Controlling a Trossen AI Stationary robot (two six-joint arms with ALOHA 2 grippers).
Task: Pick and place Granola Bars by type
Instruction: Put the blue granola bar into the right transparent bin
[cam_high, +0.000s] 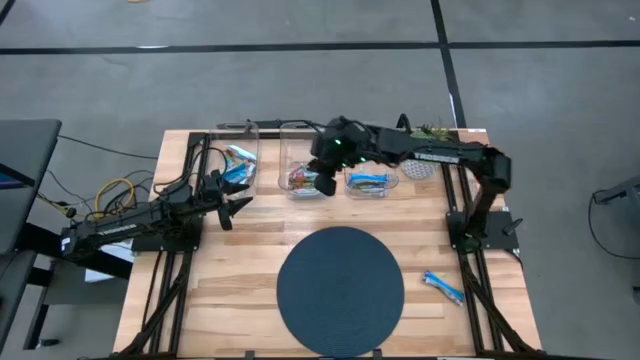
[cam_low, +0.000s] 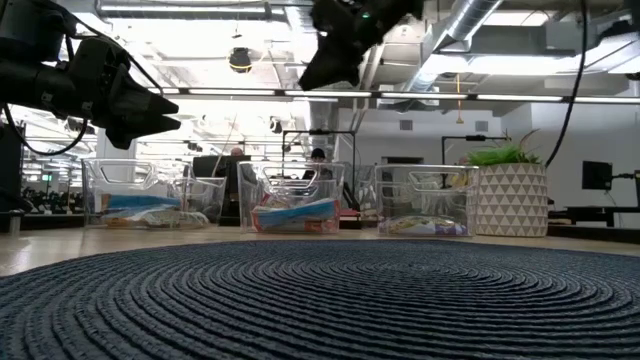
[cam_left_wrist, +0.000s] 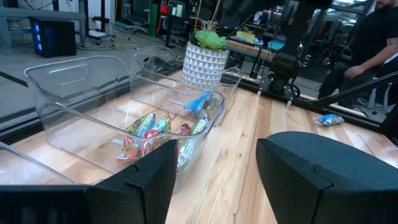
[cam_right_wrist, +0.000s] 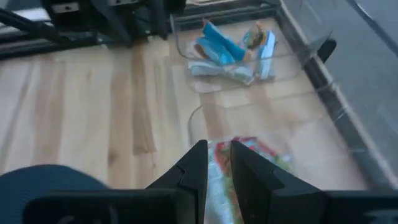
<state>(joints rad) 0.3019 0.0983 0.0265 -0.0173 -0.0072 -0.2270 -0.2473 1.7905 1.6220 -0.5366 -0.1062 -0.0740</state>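
My right gripper (cam_high: 325, 184) hangs above the middle clear plastic bin (cam_high: 300, 150); its walls bound any descent. Open wood lies between the bins and the round dark woven mat (cam_high: 340, 290).

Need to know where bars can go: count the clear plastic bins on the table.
3, in a row along the table's far edge: left bin, middle bin, right bin. The right arm partly covers the middle and right ones.
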